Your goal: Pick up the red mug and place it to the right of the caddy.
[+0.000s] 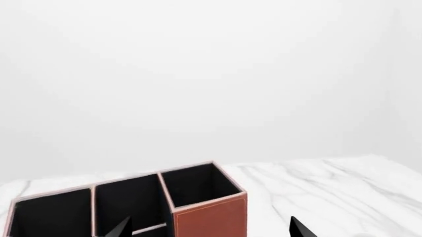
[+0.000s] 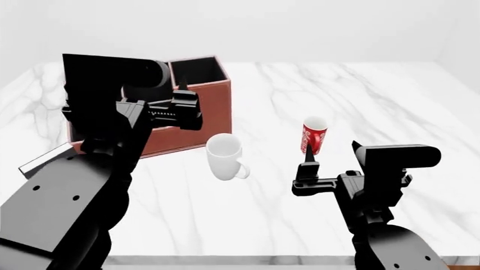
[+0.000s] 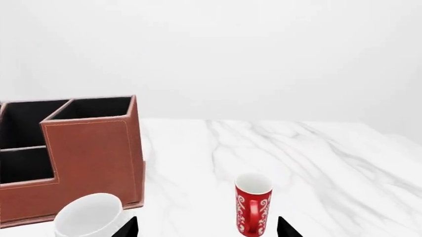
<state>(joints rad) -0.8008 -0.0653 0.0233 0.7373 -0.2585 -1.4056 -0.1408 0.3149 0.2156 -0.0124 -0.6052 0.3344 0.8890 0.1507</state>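
The red mug [image 2: 313, 135] with white patterns stands upright on the marble table, right of the middle; in the right wrist view [image 3: 253, 205] its handle faces the camera. My right gripper [image 2: 332, 152] is open and empty, just short of the mug; in its wrist view [image 3: 207, 228] the mug sits between the fingertips, nearer one of them. The reddish-brown caddy [image 2: 213, 98] stands at the back left, tall compartment on its right end. My left gripper [image 2: 161, 93] is open and empty above the caddy [image 1: 211, 215].
A plain white mug [image 2: 225, 156] stands upright in front of the caddy, between it and the red mug; it also shows in the right wrist view [image 3: 89, 217]. A small book [image 2: 45, 160] peeks out behind my left arm. The table's front edge [image 2: 240, 260] is near.
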